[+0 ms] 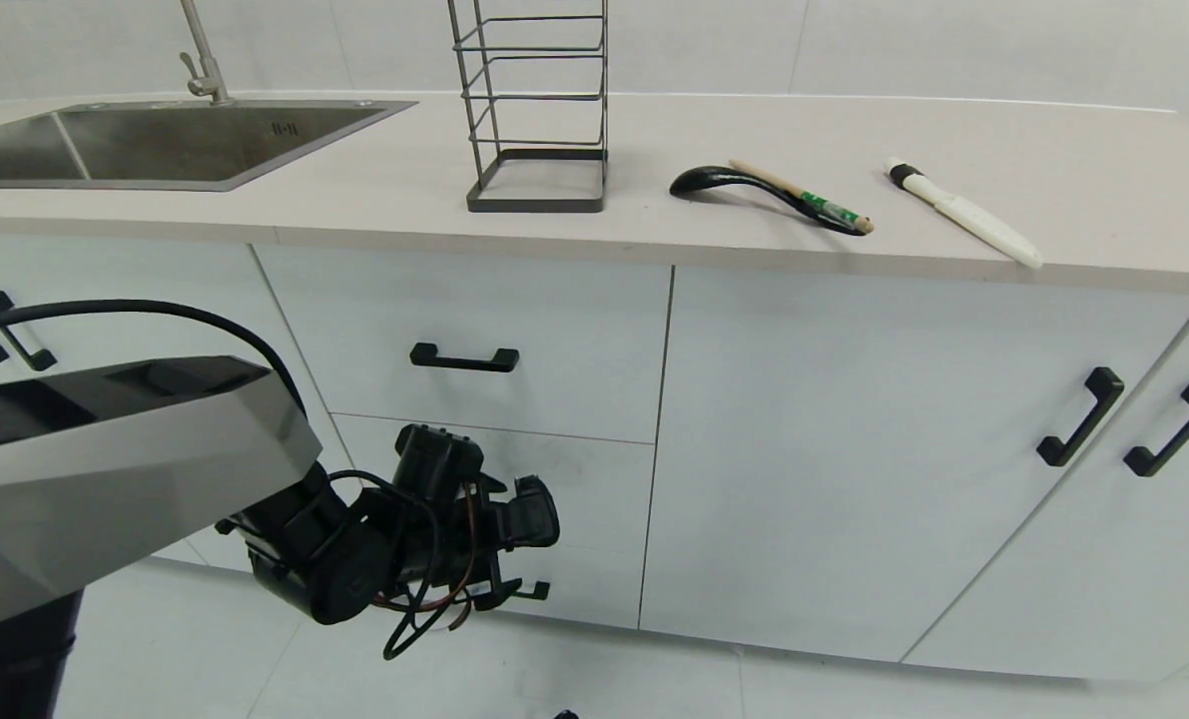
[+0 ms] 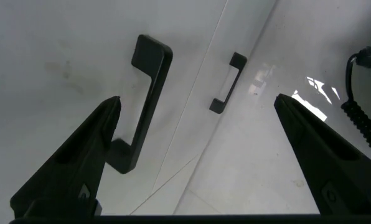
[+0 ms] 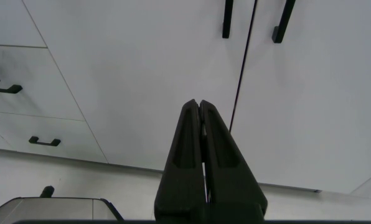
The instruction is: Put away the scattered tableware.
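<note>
black curved spoon [image 1: 699,181] lies on the pale surface [image 1: 354,195]; left pincer [image 2: 198,102] spread at a black drawer handle [image 2: 151,81], probably to open storage; right pincer [image 3: 200,106] pressed together, idle.

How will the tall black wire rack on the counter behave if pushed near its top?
The tall black wire rack is probably light, being thin open wire. Tall on a small base, it may tip under a high push. Pushed low, it would likely slide on the smooth counter.

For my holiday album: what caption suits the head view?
Left gripper open, low by the drawers; spoon, chopsticks and knife lie on the counter.
</note>
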{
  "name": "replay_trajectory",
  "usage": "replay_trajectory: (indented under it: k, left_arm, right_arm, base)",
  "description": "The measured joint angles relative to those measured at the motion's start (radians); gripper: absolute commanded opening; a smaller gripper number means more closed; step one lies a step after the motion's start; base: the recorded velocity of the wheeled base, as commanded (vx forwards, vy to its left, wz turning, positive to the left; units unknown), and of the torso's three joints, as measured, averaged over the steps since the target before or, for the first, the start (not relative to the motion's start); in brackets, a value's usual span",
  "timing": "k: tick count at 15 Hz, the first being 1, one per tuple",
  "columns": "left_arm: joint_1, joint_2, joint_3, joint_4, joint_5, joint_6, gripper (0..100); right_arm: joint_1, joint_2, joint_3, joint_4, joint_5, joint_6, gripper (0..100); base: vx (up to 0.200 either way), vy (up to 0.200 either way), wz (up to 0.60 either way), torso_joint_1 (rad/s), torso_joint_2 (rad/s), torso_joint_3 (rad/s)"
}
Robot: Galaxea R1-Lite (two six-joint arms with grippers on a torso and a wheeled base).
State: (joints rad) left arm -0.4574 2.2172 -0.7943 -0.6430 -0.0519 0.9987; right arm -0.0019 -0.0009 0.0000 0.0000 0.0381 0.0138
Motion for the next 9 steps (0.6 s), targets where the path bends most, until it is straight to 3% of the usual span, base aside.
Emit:
replay_trajectory:
  k: [9]
  left_arm:
    - [0.004,0.074,-0.036,-0.001,-0.007,0.0,100]
  right_arm:
    - [0.0,0.0,0.0,0.0,0.0,0.0,0]
  base:
    - [0.0,0.0,0.0,0.0,0.0,0.0]
